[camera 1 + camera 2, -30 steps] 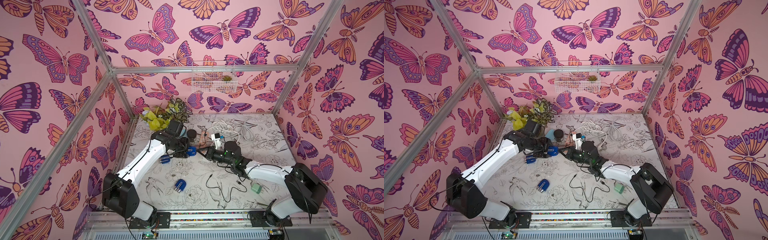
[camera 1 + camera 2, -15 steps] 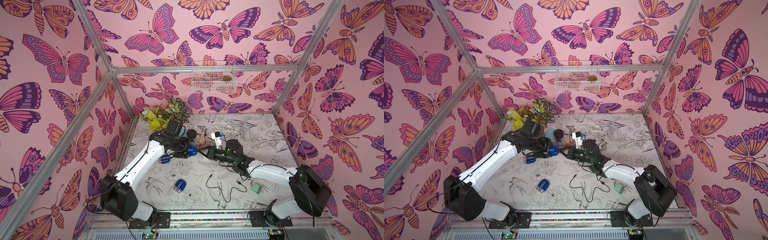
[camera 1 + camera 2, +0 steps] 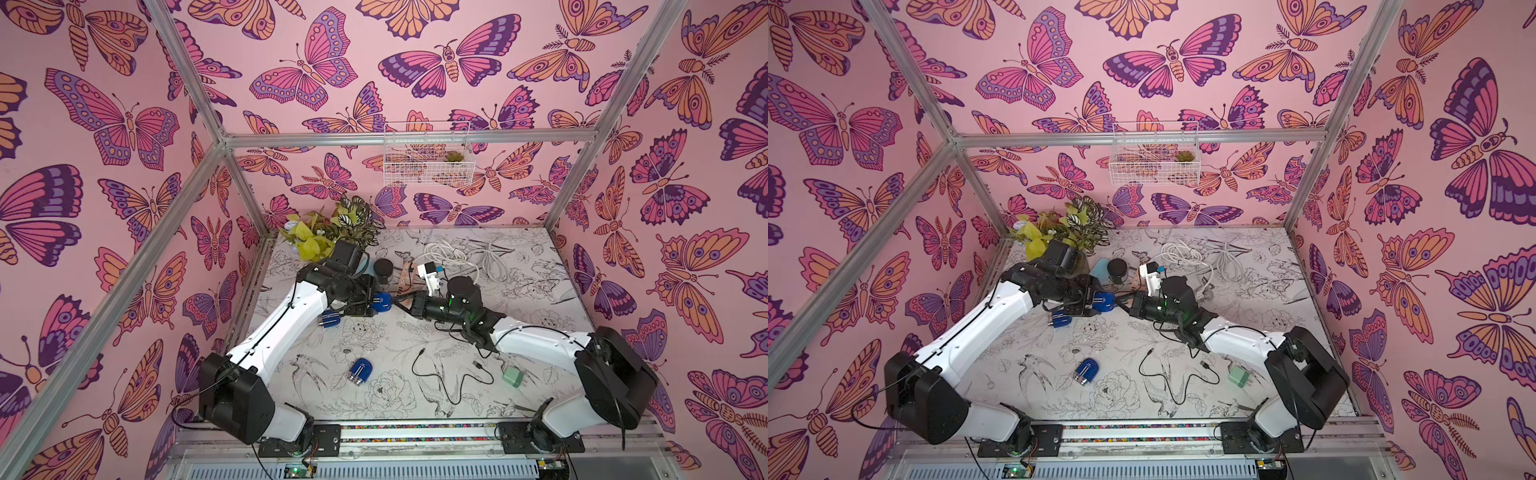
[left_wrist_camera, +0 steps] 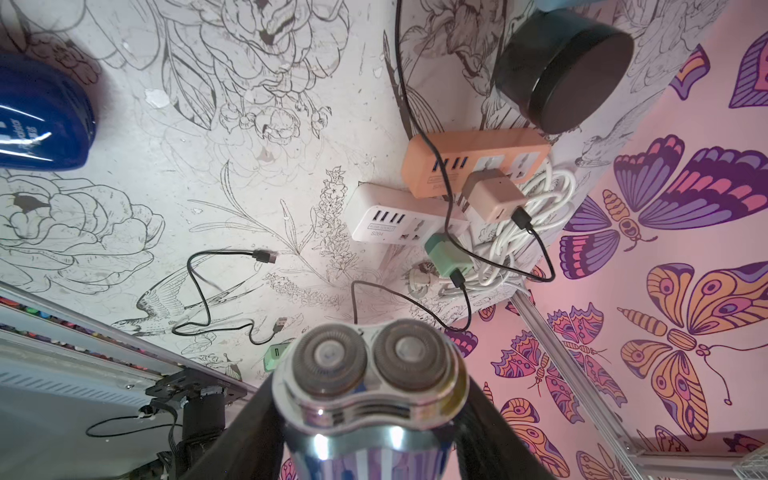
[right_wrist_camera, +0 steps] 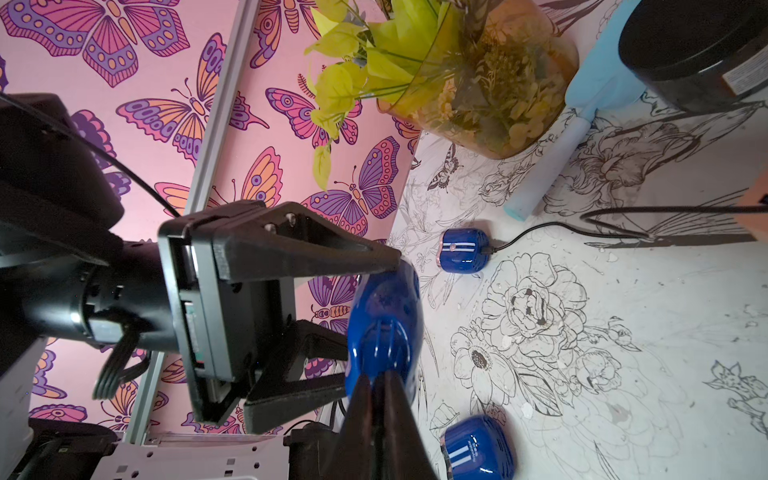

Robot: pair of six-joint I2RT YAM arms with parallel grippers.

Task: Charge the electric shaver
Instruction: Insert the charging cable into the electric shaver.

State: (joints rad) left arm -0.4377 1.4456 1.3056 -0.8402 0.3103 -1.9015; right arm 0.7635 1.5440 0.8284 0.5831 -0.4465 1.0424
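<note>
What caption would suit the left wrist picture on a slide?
Left gripper holds a twin-head electric shaver, facing an orange power strip and a white power strip.

Left gripper (image 3: 376, 302) clamped — right gripper (image 3: 402, 300) pinched

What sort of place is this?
Probably a staged robot test cell, not a real room: aluminium frame, butterfly-print walls, flower-print tabletop, two robot arms bolted to a front rail.

The right gripper (image 3: 403, 300) barely moves, its closed tips now meeting the right end of the held shaver (image 3: 381, 302).
</note>
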